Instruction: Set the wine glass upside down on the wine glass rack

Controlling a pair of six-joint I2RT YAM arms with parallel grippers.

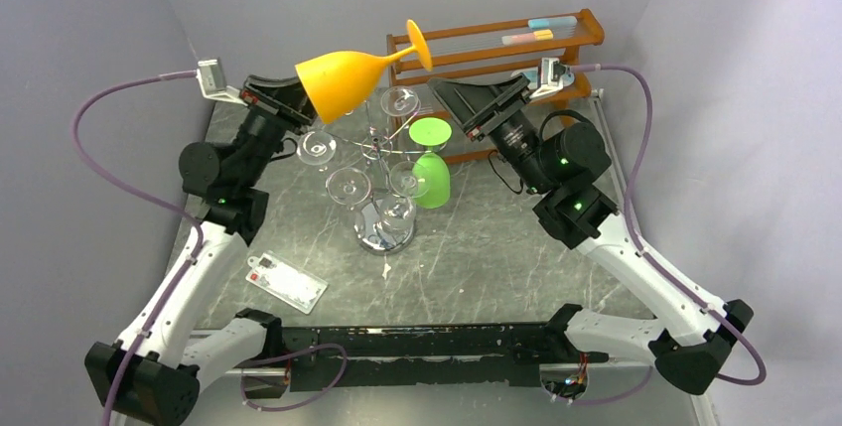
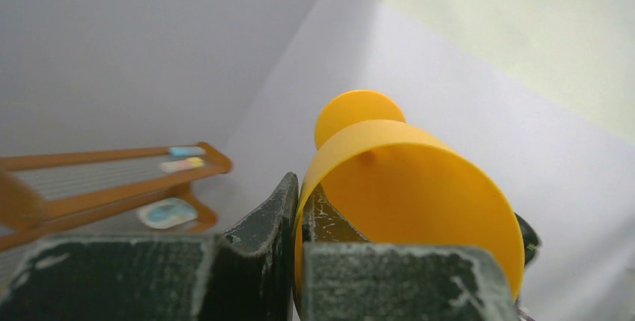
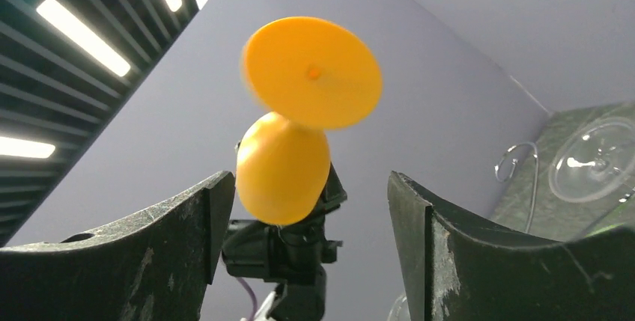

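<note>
The orange wine glass (image 1: 350, 82) is held in the air above the wine glass rack (image 1: 375, 148), well clear of its wire arms and touching none of them. It is carried by the left pincer (image 1: 301, 100), whose fingers are clamped together on the rim of the bowl, one inside and one outside, as is shown plainly in the left wrist view. The glass is lying roughly on its side, with the foot raised towards the wooden shelf (image 1: 496, 44) at the back, so it is not yet turned upside down. The right pincer (image 1: 459, 108) is held with its jaws wide apart and nothing between them, aimed at the foot of the glass from just beside it. A green glass (image 1: 431, 163) and several clear glasses (image 1: 349, 186) are already hung foot-up on the rack. The task is judged to be about halfway: the lifting is done, while the inverting, the sliding of the stem into a curled arm and the release are left. Which arm is free can be made out for certain from above.
</note>
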